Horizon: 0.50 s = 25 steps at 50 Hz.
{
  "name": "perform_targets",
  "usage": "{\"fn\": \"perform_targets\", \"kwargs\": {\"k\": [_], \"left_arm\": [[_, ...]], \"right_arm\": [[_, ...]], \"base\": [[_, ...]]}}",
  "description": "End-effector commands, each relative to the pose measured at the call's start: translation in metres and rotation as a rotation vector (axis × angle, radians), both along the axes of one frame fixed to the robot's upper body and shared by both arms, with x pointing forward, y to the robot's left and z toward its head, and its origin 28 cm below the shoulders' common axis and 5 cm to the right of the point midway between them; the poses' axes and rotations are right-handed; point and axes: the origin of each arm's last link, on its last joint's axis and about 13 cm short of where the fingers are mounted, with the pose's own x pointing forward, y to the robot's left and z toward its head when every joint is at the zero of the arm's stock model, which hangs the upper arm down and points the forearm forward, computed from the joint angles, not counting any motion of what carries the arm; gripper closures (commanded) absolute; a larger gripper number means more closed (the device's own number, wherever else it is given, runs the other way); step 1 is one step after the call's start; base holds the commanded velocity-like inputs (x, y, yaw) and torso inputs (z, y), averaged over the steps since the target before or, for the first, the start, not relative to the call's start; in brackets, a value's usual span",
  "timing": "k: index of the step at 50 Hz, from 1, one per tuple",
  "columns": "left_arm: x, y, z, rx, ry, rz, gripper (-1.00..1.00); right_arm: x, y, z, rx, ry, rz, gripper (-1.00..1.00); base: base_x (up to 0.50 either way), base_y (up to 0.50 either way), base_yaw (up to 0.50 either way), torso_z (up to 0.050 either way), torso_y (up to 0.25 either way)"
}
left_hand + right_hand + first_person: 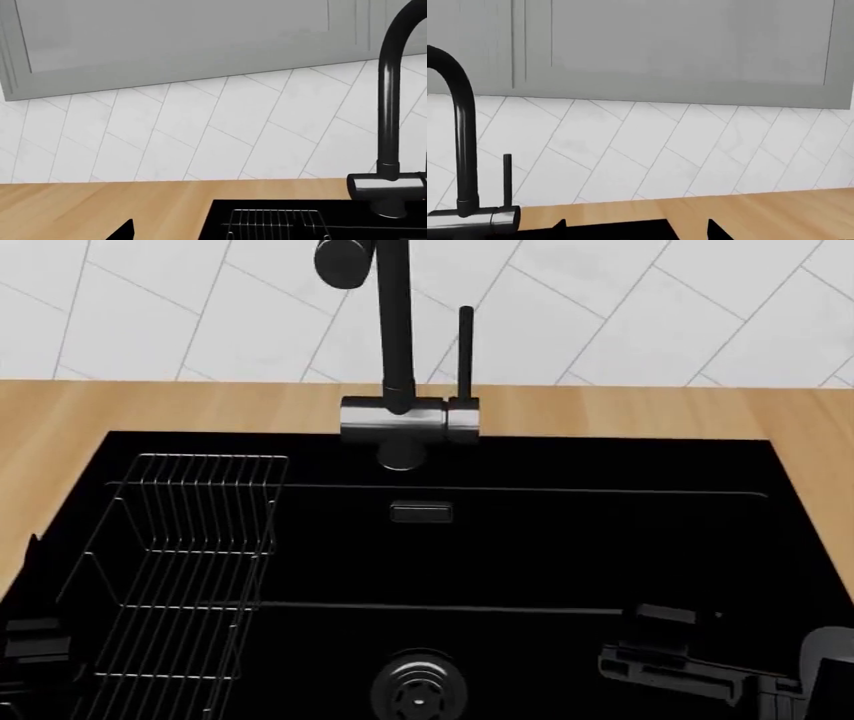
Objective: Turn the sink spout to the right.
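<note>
While both arms wait low at the near edge, the big black sink (747, 540) fills the space in front of them. It sits sunk into the wooden counter (120, 410), so water can run down into the round drain (419, 690), which lies between the two grippers.

A wire rack (187, 570) stands inside the sink, just ahead of the left gripper (34, 640). It may be there so wet dishes can drip into the basin.

The sink spout (391, 330) stands at the far edge of the sink, well beyond both grippers and about midway between them. It rises from a short grey base (400, 420) so it can swing around. Its round nozzle head (339, 262) points a little to the left now, so I think the turn to the right is not yet done. A thin black lever (465, 350) stands just beside the spout, on its right side. I think a gripper should stay off it.

The right gripper (707, 660) is low over the sink, far from the spout. In its own wrist view two dark finger tips (715, 231) stand apart, so it looks spread wide with nothing in it. The left one shows only a small dark bit, so I cannot tell if it is spread or closed.
</note>
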Motion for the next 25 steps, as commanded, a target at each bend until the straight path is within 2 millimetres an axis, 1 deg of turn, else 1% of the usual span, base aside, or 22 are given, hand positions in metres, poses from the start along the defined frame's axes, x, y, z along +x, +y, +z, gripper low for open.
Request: {"fn": "perform_targets", "kwargs": {"k": [1,11,13,20,25], "left_arm": [[-0.002,0.0,-0.002,-0.002,-0.045,-0.007,-1.0],[-0.002,0.0,-0.002,0.003,-0.053,-0.013,-1.0],[-0.002,0.0,-0.001,0.002,-0.053,-0.013,-1.0],[-0.002,0.0,-0.001,0.002,-0.054,-0.014,-1.0],[-0.002,0.0,-0.002,0.006,-0.054,-0.014,-1.0]], "right_arm": [[0.002,0.009,0.035,-0.021,-0.037,0.036,-1.0],[0.008,0.019,0.058,-0.033,-0.06,0.063,-1.0],[0.009,0.022,0.06,-0.028,-0.056,0.067,-1.0],[0.009,0.033,0.079,-0.028,-0.09,0.117,-1.0],[0.01,0.04,0.086,-0.027,-0.111,0.156,-1.0]], "base": [[0.0,0.0,0.0,0.0,0.0],[0.0,0.0,0.0,0.0,0.0],[0.0,0.0,0.0,0.0,0.0],[0.0,0.0,0.0,0.0,0.0],[0.0,0.0,0.0,0.0,0.0]]}}
